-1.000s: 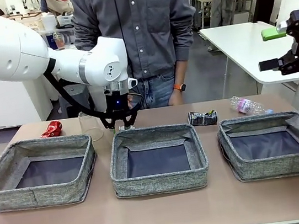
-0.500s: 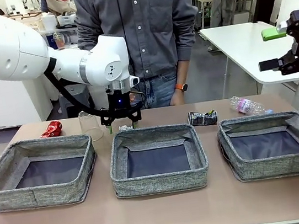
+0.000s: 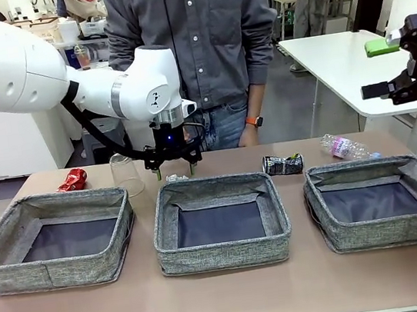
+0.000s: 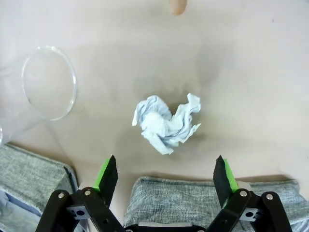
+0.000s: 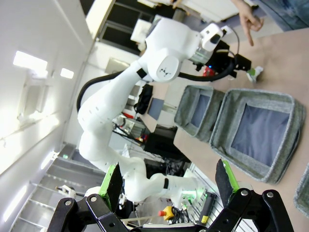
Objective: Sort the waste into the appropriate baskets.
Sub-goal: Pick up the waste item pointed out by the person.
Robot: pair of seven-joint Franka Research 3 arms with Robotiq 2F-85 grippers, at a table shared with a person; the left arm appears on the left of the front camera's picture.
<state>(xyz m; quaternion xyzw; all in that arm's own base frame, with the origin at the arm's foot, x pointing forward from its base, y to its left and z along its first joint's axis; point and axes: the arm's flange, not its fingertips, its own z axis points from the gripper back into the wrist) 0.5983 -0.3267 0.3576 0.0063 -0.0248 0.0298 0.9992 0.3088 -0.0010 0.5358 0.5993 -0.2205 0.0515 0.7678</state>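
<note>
Pale brown table (image 3: 229,300) runs across the front view, with a person (image 3: 191,34) standing at its far edge. Over the far side hangs the left gripper (image 3: 174,173), pointing straight down, jaws spread wide and holding nothing. In the left wrist view, the crumpled white tissue (image 4: 166,123) lies on the table right under this gripper (image 4: 165,164), centred between the two green pads and touching neither. The clear plastic cup (image 4: 43,87) stands upside down just off to one side of the fingers, mouth facing the table. Nearer the robot than the gripper sits the middle basket (image 3: 222,255), with the left basket (image 3: 46,273) and right basket (image 3: 390,233) flanking it. The crushed red can (image 3: 73,179) rests beyond the cup; the crushed dark-silver can (image 3: 282,164) and clear plastic bottle (image 3: 343,146) lie on the gripper's other side. The right gripper (image 3: 375,68) is raised well apart from all the litter, fingers wide apart and empty.
</note>
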